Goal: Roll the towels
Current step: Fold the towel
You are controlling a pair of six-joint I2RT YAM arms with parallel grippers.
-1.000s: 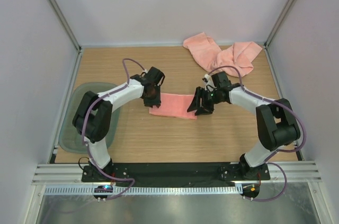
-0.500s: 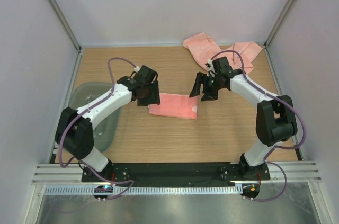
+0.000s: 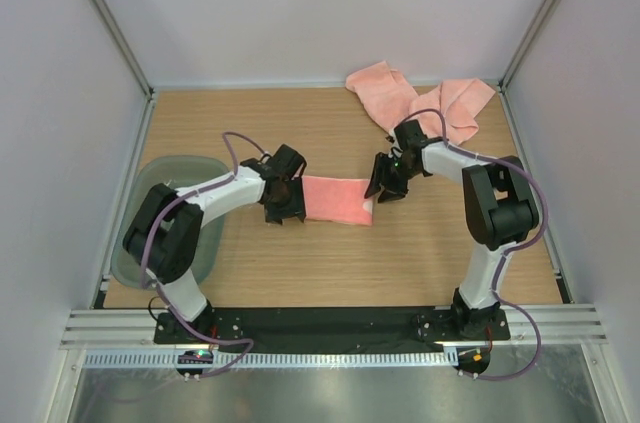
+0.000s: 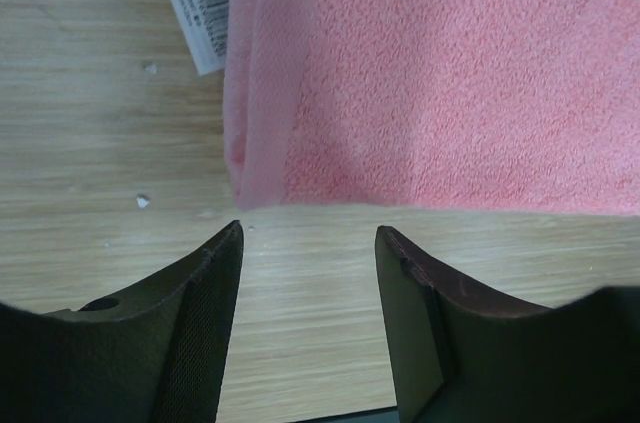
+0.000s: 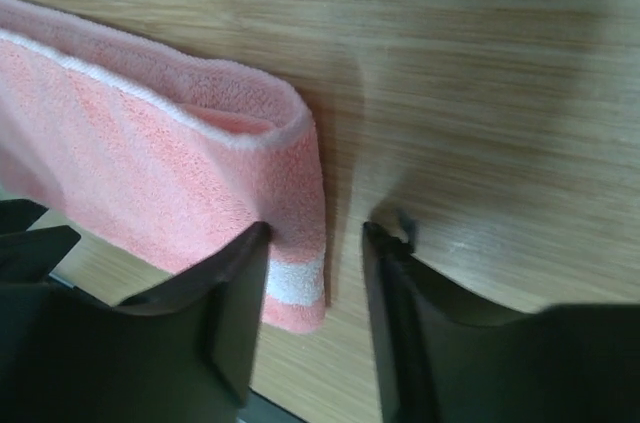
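1. At mid-table, 1 folded towel [image 3: 335,200] lies flat as a strip running left to right. A heap of further towels [image 3: 420,103] sits loose at the far right corner, well apart from it.
2. Change: half a second back both arms were lifted off toward the far side. Both have now come down again, the left pincer [image 3: 283,198] at the strip's left end and the right pincer [image 3: 385,183] at its right end.
3. The strip has stayed roughly where it was. From above, its left end is now partly covered by the left pincer.
4. Left pincer [image 4: 310,233], wrist view: fingers spread, bare table [image 3: 330,263] between them, and the strip's corner just beyond the tips. A white label [image 4: 198,8] pokes out at that end. Nothing is pinched.
5. Right pincer [image 5: 315,228], wrist view: fingers spread. 1 finger touches the strip's end, where the cloth curls over on itself and shows the pale band. The other finger stands over bare table. No pinch seen.
6. Reading: this looks like a second approach, not a grasp. Apart from that small curl at the right end, no roll has begun. My guess is the right end is where rolling would begin, with the left end held down.
7. A grey-green tray [image 3: 135,263] sits at the left edge, partly under the left arm.
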